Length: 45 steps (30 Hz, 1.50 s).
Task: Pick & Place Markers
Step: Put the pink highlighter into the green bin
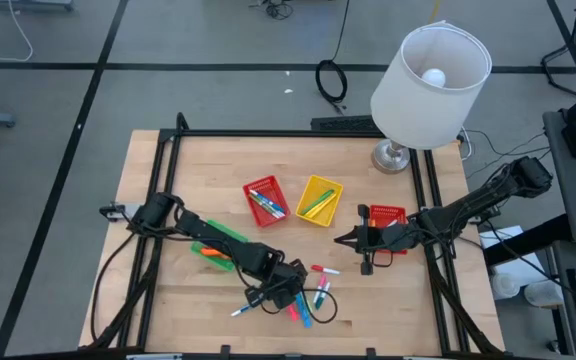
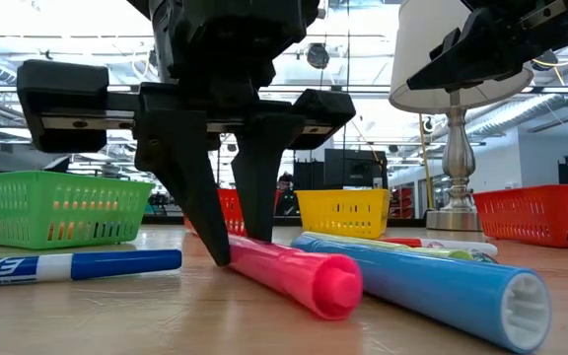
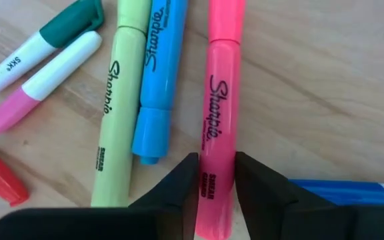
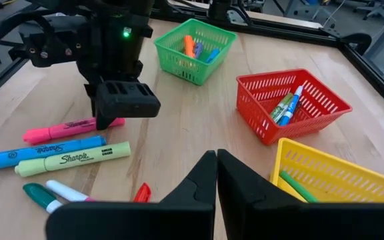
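Note:
Several markers lie on the wood near the table's front middle (image 1: 308,295). In the left wrist view a pink marker (image 3: 220,100), a blue one (image 3: 157,80) and a yellow-green one (image 3: 115,100) lie side by side. Two white-bodied ones (image 3: 42,43) lie beside them. My left gripper (image 3: 217,183) stands over the pink marker, its fingertips down at the table (image 2: 227,251). My right gripper (image 4: 217,170) hovers shut and empty over the table's right part (image 1: 340,240). My left gripper has the pink marker's barrel near the end away from its cap (image 3: 213,175) between its two fingers, one on each long side. The fingers (image 3: 179,183) come steeply from above and lie across the marker. The marker lies flat on the table.
A red basket (image 1: 265,200) and a yellow basket (image 1: 319,200) with markers stand mid-table. A green basket (image 1: 218,240) sits by the left arm and another red one (image 1: 388,215) under the right arm. A lamp (image 1: 428,75) stands back right. A blue-capped marker (image 2: 67,266) lies near the left gripper.

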Available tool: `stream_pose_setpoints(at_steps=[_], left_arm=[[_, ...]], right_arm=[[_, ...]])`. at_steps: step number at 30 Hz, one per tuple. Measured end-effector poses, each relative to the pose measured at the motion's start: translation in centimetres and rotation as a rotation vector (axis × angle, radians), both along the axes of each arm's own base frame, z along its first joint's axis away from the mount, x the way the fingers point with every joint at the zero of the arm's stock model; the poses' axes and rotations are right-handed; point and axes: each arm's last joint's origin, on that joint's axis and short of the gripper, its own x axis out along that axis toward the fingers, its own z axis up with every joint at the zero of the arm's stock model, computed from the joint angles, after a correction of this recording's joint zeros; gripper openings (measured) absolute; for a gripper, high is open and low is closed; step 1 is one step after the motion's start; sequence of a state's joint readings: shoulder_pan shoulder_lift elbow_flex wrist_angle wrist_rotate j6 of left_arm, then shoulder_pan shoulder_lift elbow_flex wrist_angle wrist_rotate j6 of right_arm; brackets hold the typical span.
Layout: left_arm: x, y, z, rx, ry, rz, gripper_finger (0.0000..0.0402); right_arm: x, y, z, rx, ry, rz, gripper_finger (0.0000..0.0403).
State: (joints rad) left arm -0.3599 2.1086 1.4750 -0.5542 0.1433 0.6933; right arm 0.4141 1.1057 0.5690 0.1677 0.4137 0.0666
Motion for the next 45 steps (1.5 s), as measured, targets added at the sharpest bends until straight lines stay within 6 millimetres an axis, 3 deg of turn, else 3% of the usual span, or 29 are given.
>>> stream_pose_setpoints(at_steps=[9, 14, 20, 27, 35, 40, 45], left_arm=[[0.2, 0.0, -0.7, -0.070, 0.040, 0.026, 0.0092], [0.2, 0.0, -0.8, -0.070, 0.048, 0.025, 0.0052], [0.1, 0.1, -0.8, -0.065, 0.059, 0.037, 0.0049], [-0.7, 0.1, 0.6, -0.003, 0.065, 0.040, 0.0049], [-3.3, -0.1, 6.9, 0.020, -0.017, 0.083, 0.0048], [-6.0, 1.0, 13.3, -0.063, -0.132, 0.162, 0.0048], [-10.2, 3.6, 19.5, -0.228, -0.197, 0.275, 0.0044]], right_arm=[[0.0, 0.0, 0.0, 0.000, 0.000, 0.000, 0.0000], [0.0, 0.0, 0.0, 0.000, 0.000, 0.000, 0.0000], [0.0, 0.0, 0.0, 0.000, 0.000, 0.000, 0.0000], [0.0, 0.0, 0.0, 0.000, -0.001, 0.000, 0.0000], [0.1, 0.0, 0.2, 0.007, -0.016, 0.000, 0.0000], [0.1, 0.1, 0.3, 0.015, -0.033, 0.001, 0.0000], [0.2, 0.2, 0.4, 0.042, -0.029, 0.058, 0.0000]])
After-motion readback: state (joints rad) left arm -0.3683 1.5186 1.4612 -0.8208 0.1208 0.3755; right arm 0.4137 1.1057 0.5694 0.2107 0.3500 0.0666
